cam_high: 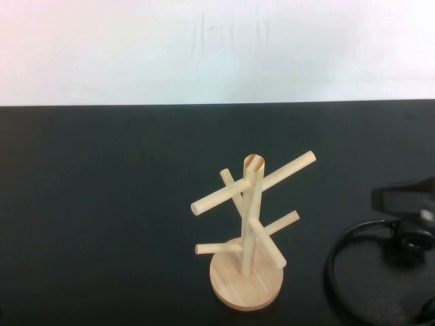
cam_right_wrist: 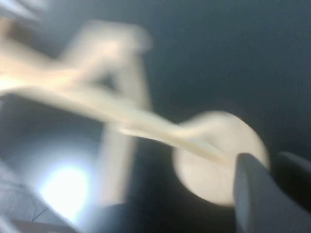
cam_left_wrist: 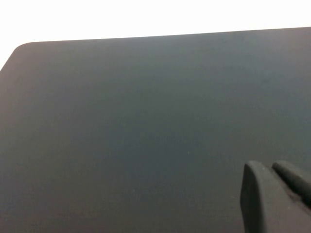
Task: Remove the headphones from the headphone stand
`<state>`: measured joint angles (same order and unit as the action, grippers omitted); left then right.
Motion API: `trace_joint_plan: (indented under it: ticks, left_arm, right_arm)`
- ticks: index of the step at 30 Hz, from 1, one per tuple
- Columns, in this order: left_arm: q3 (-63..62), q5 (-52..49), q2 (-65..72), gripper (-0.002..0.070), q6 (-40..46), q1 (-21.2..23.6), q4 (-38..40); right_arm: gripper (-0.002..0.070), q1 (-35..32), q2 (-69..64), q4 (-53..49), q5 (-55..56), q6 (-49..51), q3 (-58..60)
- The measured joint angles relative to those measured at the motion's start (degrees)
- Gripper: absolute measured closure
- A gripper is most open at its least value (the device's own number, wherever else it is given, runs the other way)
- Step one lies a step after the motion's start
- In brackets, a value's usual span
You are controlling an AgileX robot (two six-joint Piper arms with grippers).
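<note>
The headphone stand is a light wooden tree with a round base, standing at the middle front of the black table with its pegs bare. The black headphones lie on the table at the front right, off the stand, with an ear cup at the right edge. My right gripper is moving fast high above the table by the stand. In the right wrist view the right gripper is shut and empty, and the stand's base shows blurred. My left gripper is shut over bare table.
The black table runs back to a white wall. The table's far edge and a rounded corner show in the left wrist view.
</note>
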<state>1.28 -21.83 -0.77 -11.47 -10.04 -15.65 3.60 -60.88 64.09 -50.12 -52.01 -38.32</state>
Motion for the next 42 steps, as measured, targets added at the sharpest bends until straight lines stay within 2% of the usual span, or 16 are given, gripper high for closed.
trace_joint_plan:
  ticks: [3,5,7,11,13,16,21,29,34,37,42]
  left_arm:
    - [0.00,0.00,0.00,0.0673,0.00,0.00,0.00]
    - [0.00,0.00,0.00,0.0673,0.00,0.00,0.00]
    - [0.00,0.00,0.00,0.0673,0.00,0.00,0.00]
    - [0.00,0.00,0.00,0.0673,0.00,0.00,0.00]
    - [0.00,0.00,0.00,0.0673,0.00,0.00,0.00]
    - [0.00,0.00,0.00,0.0673,0.00,0.00,-0.10]
    - [0.00,0.00,0.00,0.0673,0.00,0.00,-0.10]
    - [0.00,0.00,0.00,0.0673,0.00,0.00,-0.10]
    - [0.00,0.00,0.00,0.0673,0.00,0.00,-0.21]
    - [0.00,0.00,0.00,0.0673,0.00,0.00,-0.21]
    - [0.00,0.00,0.00,0.0673,0.00,0.00,-0.21]
  right_arm:
    - [0.0662,0.00,9.90,-0.25,-4.81,-1.14,-2.13]
    - [0.0673,0.13,17.49,-4.76,-5.69,-1.16,-2.60]
    - [0.0676,0.13,24.59,-17.28,-5.53,2.16,-2.72]
    - [0.0679,0.02,32.77,-51.41,-1.13,21.51,-2.72]
    - [0.0680,-0.08,35.27,-58.57,2.83,29.00,-2.72]
    - [0.0680,-0.08,38.41,-55.85,8.35,33.99,-2.72]
    - [0.0680,-0.08,39.37,-46.44,9.42,35.55,-2.72]
    - [0.0682,-0.08,39.37,-44.95,9.51,35.78,-2.72]
    - [0.0682,-0.53,41.00,-55.27,10.73,28.66,-0.96]
    - [0.0682,-1.88,44.68,-61.76,11.55,28.68,3.66]
    - [0.0682,-3.79,52.32,-64.09,13.47,29.40,14.95]
